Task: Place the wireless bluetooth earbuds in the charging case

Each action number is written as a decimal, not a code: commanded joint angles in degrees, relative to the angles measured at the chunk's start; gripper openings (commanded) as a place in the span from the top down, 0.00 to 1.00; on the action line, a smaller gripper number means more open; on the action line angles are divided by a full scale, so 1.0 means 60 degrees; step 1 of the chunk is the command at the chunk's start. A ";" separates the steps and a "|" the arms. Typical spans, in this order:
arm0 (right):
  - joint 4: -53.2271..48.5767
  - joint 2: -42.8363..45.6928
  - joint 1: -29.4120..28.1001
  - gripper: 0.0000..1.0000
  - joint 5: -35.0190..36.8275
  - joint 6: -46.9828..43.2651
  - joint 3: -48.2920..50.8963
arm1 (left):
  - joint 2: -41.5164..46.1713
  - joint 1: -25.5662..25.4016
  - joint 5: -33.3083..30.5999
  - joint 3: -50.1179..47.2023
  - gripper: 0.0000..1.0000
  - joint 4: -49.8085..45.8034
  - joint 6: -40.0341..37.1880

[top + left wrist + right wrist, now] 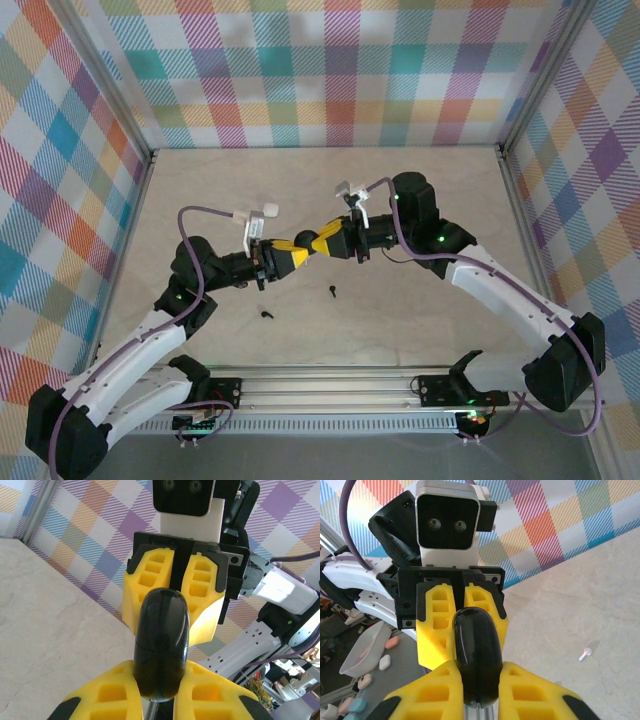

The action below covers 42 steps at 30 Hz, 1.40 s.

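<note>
Glossy black plastic was what worried me most. The charging case (162,640) hung in mid-air between the two claws, and a shell that smooth and rounded looked liable to squirt out from hard yellow pads if either arm tugged or twisted out of step with the other. (I would not have trusted a pull-apart on it without a firmer hold.) As far as I could judge the lid was shut, with a faint seam running round the body, so prising it open would load both grips at once.

A drop would have sent it to the table (420,330) straight below the claws. There one black earbud (332,291) lay loose almost under the fingertips, and a second black earbud (265,313) lay a little further towards the left arm's base. A falling case could have knocked either away. A white earbud (585,653) lay on the table beneath the claws. None of these was in the case yet.

The left claw (160,680) was clamped tight on one end of the case, its pads pressed against the black shell on both sides. The right claw (480,680) faced it nose to nose and was closed on the other end, its fingers touching the shell on each flank. The two sets of fingertips came very close; I could not tell whether they met.
</note>
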<state>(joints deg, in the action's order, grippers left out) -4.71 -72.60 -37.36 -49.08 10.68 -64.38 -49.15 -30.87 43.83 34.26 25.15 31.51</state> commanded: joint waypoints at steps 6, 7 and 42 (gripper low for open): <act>-0.0724 -0.0287 -0.0020 0.61 0.1016 -0.0212 -0.0602 | 0.0966 -0.0024 0.0093 0.0435 1.00 -0.1698 -0.1897; -0.0810 -0.0361 -0.0020 0.60 0.1053 -0.0212 -0.0683 | 0.1050 -0.0025 0.0147 0.0438 1.00 -0.1839 -0.2088; -0.3814 -0.1655 0.0494 0.49 0.2400 0.1077 -0.0998 | 0.3260 -0.0260 -0.3488 -0.1747 1.00 -0.4758 -0.4158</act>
<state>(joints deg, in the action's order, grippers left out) -25.56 -80.18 -35.55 -31.97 15.97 -70.72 -32.01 -32.18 26.06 24.91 -4.54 5.74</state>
